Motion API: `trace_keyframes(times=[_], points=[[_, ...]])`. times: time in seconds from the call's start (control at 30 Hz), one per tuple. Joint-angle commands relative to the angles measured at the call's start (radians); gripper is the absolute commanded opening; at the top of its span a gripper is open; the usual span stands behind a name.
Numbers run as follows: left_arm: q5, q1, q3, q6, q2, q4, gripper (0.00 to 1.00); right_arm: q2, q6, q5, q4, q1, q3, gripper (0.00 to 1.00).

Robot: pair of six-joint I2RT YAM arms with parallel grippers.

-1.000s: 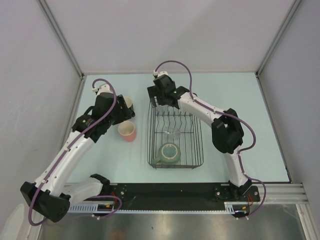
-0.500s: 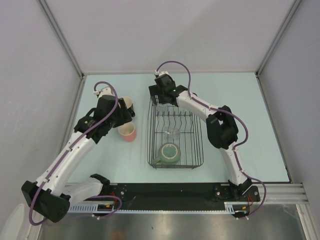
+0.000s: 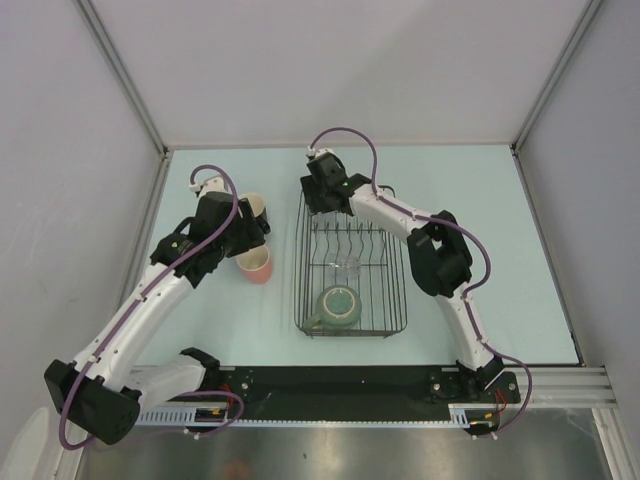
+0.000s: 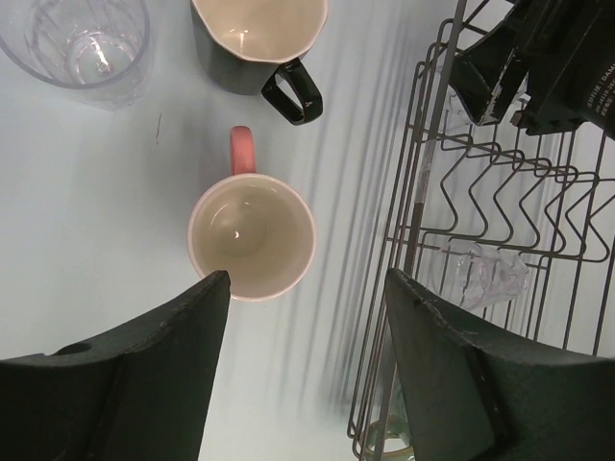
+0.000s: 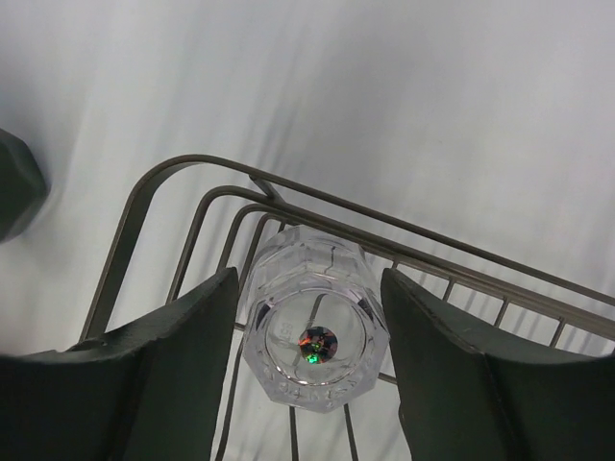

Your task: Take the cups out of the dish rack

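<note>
The cups are standing partly inside and partly outside the dish rack point(image 3: 385, 290), which is sitting in the middle of the top view on the pale table point(image 3: 525, 250). Inside the rack, a sage-green mug point(image 3: 339, 305) is resting toward the lower end and a clear glass point(image 3: 345, 265) is lying near the centre. A faceted tumbler point(image 5: 312, 331) is standing in the rack's upper-left corner, just inside the curved wires.

The right gripper point(image 5: 309, 283) is reaching down over this tumbler, with its fingers point(image 5: 173, 384) flanking the glass closely on both sides. I cannot tell whether they are actually pressing on it.

To the left of the rack, three cups are standing upright on the table. In the left wrist view, a salmon-pink cup point(image 4: 252, 235) is sitting mid-frame with its handle pointing toward the top. A dark mug point(image 4: 255, 43) with a pale inside is standing at the top edge, and a second clear tumbler point(image 4: 82, 38) is standing in the upper-left corner. The left gripper point(image 4: 307, 279) is hovering above the pink cup with its fingers spread wide, gripping nothing.
</note>
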Motion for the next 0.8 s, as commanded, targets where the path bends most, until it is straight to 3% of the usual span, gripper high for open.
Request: trace_keyframes(times=[0.0,0.03,0.17,0.43,0.77], points=[[0.015,-0.008,0.000,-0.016,-0.002,0.034,0.71,-0.005,0.017,-0.005,0.019,0.002,-0.004,0.62],[0.017,-0.008,0.000,-0.016,0.000,0.036,0.71,-0.007,0.020,-0.005,0.018,0.003,-0.011,0.57],[0.020,-0.008,-0.009,-0.015,0.001,0.043,0.71,-0.034,0.017,0.004,0.027,0.005,-0.047,0.00],[0.000,-0.008,-0.006,-0.015,-0.016,0.063,0.69,-0.151,-0.002,0.064,-0.015,0.007,-0.037,0.00],[0.017,-0.008,0.025,-0.002,-0.019,0.137,0.72,-0.428,-0.006,0.130,-0.134,0.020,-0.033,0.00]])
